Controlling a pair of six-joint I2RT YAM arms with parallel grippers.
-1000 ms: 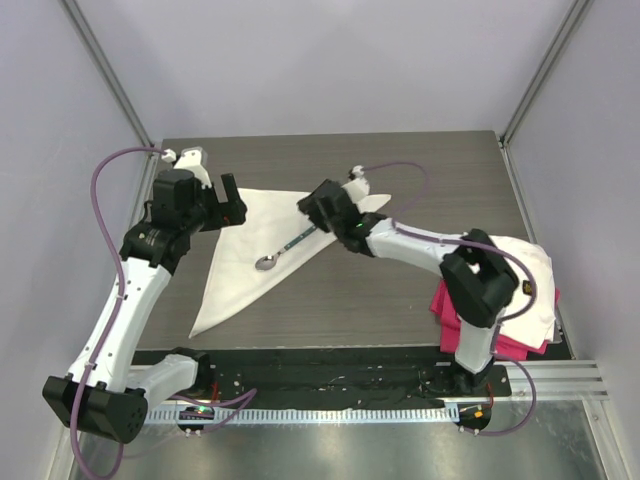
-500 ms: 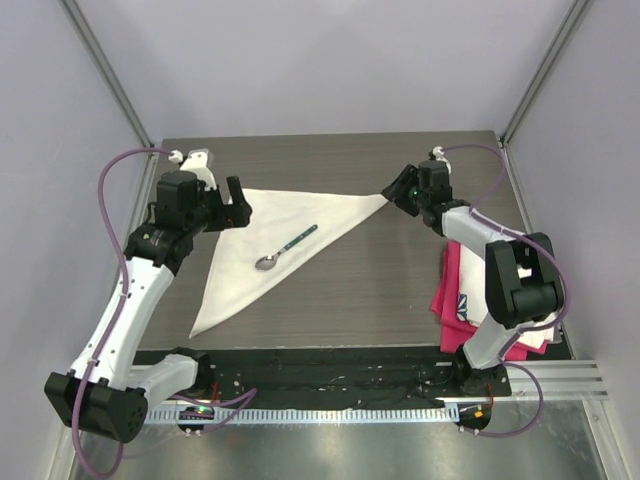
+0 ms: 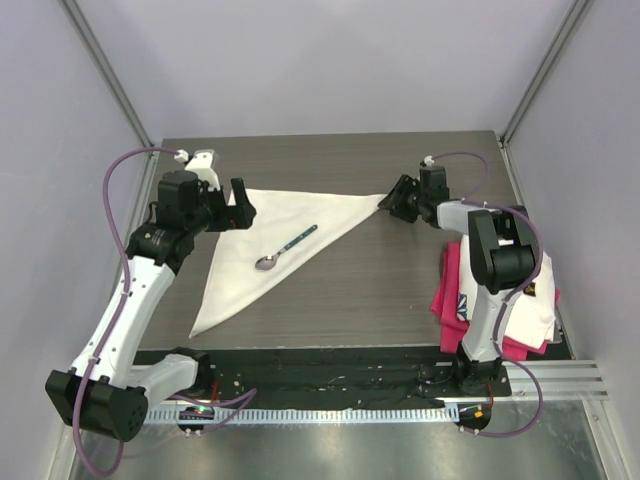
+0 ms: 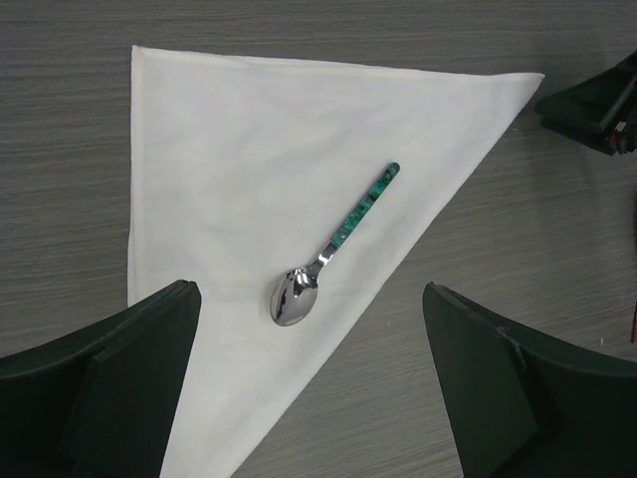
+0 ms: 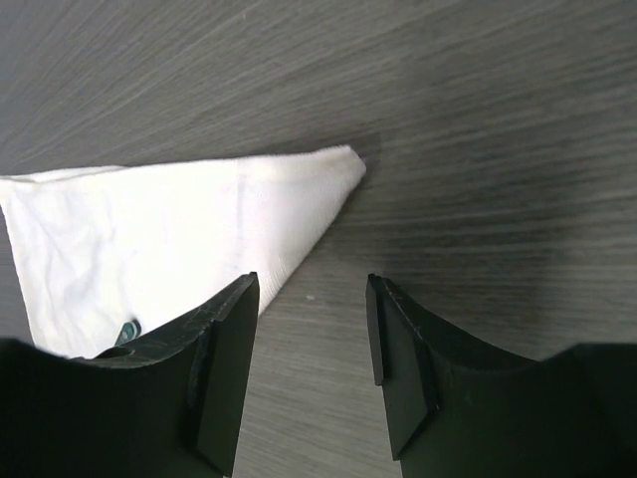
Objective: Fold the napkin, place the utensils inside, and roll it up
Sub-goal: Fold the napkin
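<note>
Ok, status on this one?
Left gripper and right gripper open, empty. Napkin folded triangular, spoon lying on it, not yet rolled. Nothing blocking.

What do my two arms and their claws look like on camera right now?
The left arm and right arm have white shells with black joint housings, and each trails a purple cable. The left claw and right claw each have two broad, flat black fingers.

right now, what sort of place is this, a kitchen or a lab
Likely a robot test cell, not a kitchen: plain pale wall panels enclose a dark wood-grain table, two black-and-white robot arms are bolted at its near edge, and a cream-white cloth napkin holds a teal-handled silver spoon.
</note>
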